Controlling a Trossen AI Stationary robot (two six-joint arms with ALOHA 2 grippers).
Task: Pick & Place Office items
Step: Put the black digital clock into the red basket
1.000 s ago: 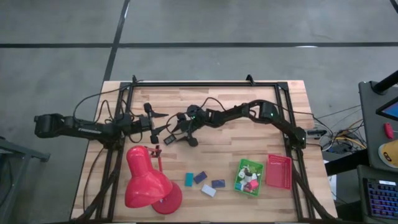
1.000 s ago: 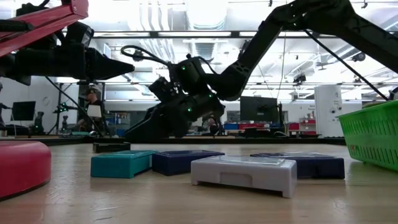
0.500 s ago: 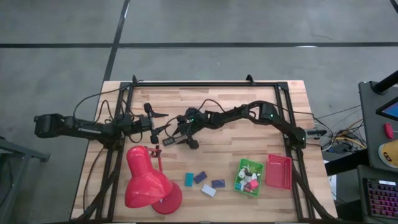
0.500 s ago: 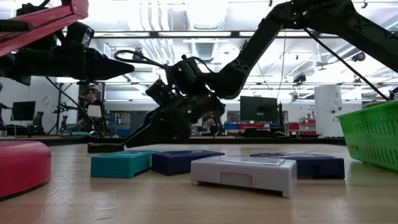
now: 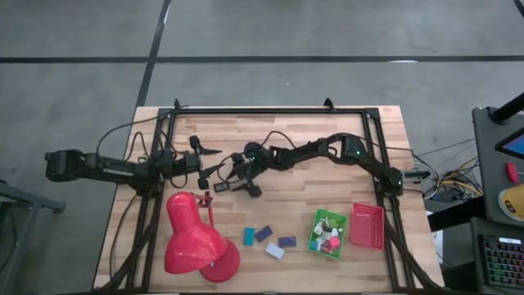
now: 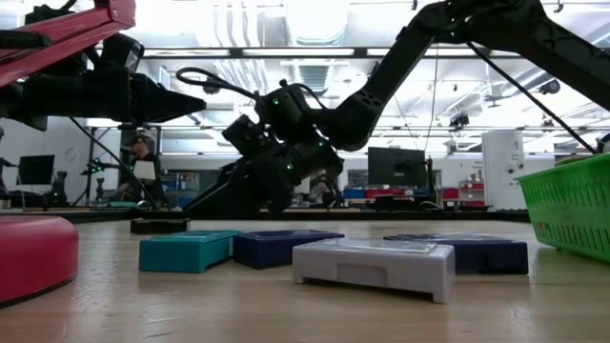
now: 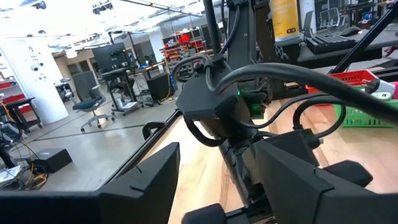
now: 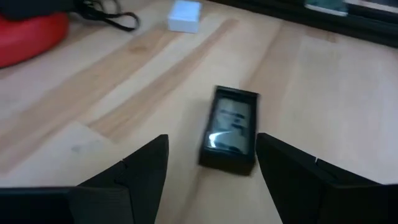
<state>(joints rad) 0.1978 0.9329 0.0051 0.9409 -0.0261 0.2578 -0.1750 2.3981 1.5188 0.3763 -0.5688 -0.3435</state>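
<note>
A flat black block point(image 8: 229, 129) lies on the table, seen between the two fingers of my open right gripper point(image 8: 212, 139) without touching them. From above, the right gripper point(image 5: 232, 180) hovers just right of this block point(image 5: 221, 187). The low view shows the block point(image 6: 159, 226) flat on the wood, with the fingers above and to its right. Teal point(image 5: 249, 237), dark blue point(image 5: 263, 233), a second dark blue point(image 5: 286, 242) and white point(image 5: 274, 251) blocks lie near the table's near edge. Several pieces sit in the green tray point(image 5: 315, 233). My left gripper point(image 5: 206, 170) waits open, left of the right one.
The big red lamp point(image 5: 193, 238) stands near the table's near left corner, its base point(image 6: 33, 252) close to the teal block point(image 6: 188, 251). A red tray point(image 5: 368, 225) sits right of the green tray. The right arm's fingers and cables crowd the space around the black block.
My right gripper dipped toward the black block, its lower finger reaching the table beside it, then rose a little. The block has slid slightly toward the table's left and still lies flat.
</note>
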